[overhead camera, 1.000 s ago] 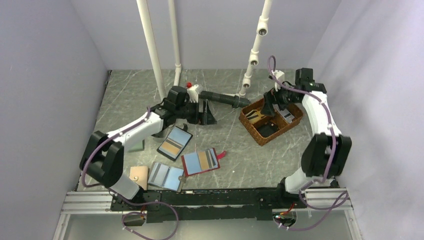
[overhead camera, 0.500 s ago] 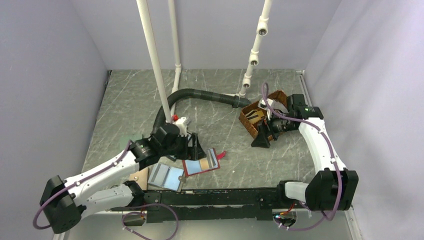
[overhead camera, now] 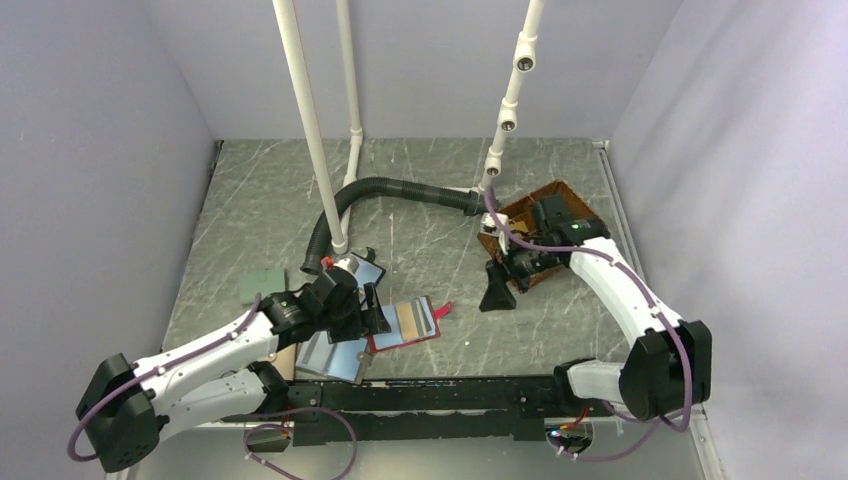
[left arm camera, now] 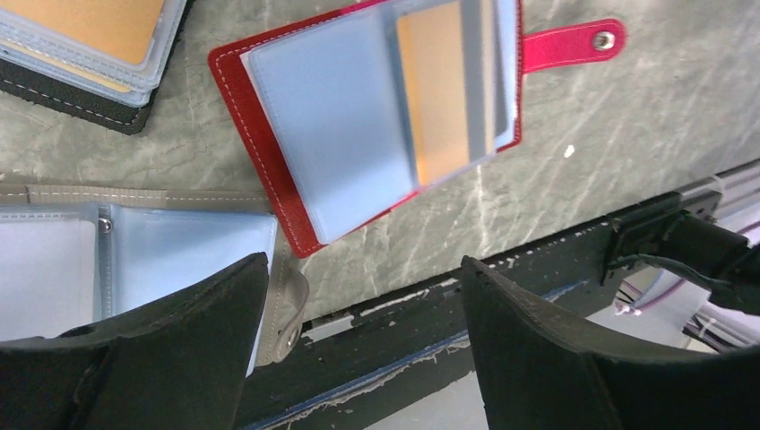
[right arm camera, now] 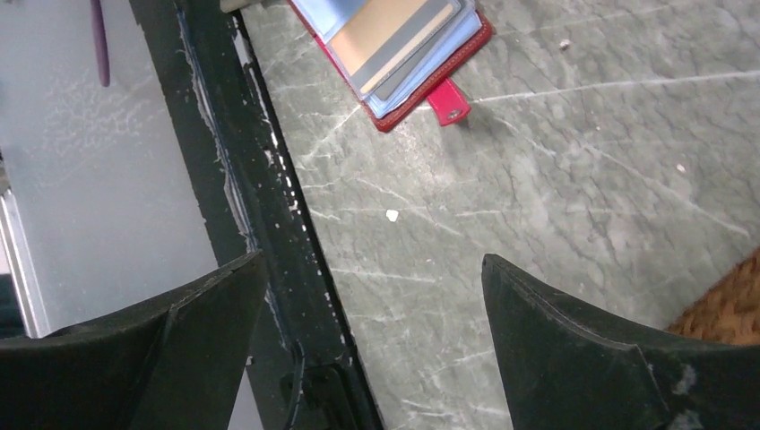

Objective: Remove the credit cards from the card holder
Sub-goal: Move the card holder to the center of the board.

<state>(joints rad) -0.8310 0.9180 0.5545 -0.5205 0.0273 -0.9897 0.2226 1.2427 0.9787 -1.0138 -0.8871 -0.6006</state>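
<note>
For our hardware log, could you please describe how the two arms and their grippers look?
The left arm and right arm have white shells, black joints and looping purple cables. Their fingers are matte black, broad wedges tapering to tips.

flat red leather card holder (left arm camera: 358, 125): white stitch, blue-grey clr sleeves, red tab | thin rect credit cards (left arm camera: 439, 98) inside: tan + grey | stone tabletop (right arm camera: 556, 179): grey-green w/ white veins | woven basket (right arm camera: 730, 309): brown | soft folding wallet (left arm camera: 179, 260): grey-blue, taupe trim
</note>
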